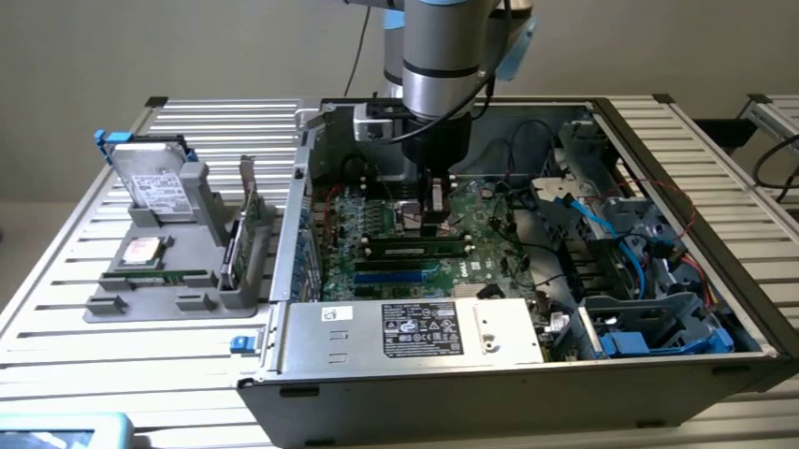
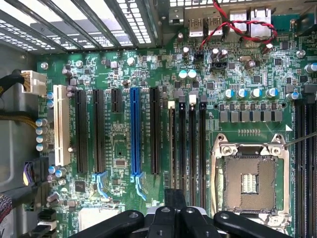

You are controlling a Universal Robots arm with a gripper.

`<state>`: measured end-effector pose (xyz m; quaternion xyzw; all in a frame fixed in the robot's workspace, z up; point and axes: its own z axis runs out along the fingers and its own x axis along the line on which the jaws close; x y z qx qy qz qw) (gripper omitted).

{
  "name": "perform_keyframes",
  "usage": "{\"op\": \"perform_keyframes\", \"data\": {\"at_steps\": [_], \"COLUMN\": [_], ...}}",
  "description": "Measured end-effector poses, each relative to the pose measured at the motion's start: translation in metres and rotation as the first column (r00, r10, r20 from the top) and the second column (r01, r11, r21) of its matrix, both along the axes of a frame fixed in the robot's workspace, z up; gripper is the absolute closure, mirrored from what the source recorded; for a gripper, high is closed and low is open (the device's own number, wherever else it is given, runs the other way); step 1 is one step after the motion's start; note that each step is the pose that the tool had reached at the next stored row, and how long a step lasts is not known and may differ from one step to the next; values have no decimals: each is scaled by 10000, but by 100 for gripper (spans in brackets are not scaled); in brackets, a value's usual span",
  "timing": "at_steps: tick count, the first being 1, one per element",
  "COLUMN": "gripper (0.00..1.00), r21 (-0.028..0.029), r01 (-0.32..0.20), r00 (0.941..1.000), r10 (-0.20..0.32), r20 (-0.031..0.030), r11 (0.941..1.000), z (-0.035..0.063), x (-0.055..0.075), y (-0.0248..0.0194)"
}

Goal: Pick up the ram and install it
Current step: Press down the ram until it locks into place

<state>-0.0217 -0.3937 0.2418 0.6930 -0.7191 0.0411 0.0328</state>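
My pincer (image 1: 433,227) is closed, down inside the case (image 1: 525,365) right over the ram (image 1: 416,250), which already lies along a slot on the motherboard (image 2: 148,64), so the install looks nearly or fully done.

Exterior high, oblique; wrist close, straight down; shared motherboard (image 1: 413,243).

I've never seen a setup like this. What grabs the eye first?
The open computer case on the slatted table, its green motherboard exposed. The robot arm reaches down into it, its gripper just above a ram stick lying along a memory slot.
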Motion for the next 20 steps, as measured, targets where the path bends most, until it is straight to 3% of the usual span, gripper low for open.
{"op": "perform_keyframes", "data": {"at_steps": [5,10,20], "gripper": [89,89,89], "r21": [-1,-1,-20], "r01": [21,735,2035], "r00": [10000,9973,9791], "r10": [-21,-735,-2035], "r20": [-4,-4,0], "r11": [10000,9973,9791], "z": [0,0,0], "x": [0,1,0], "y": [0,0,0]}}
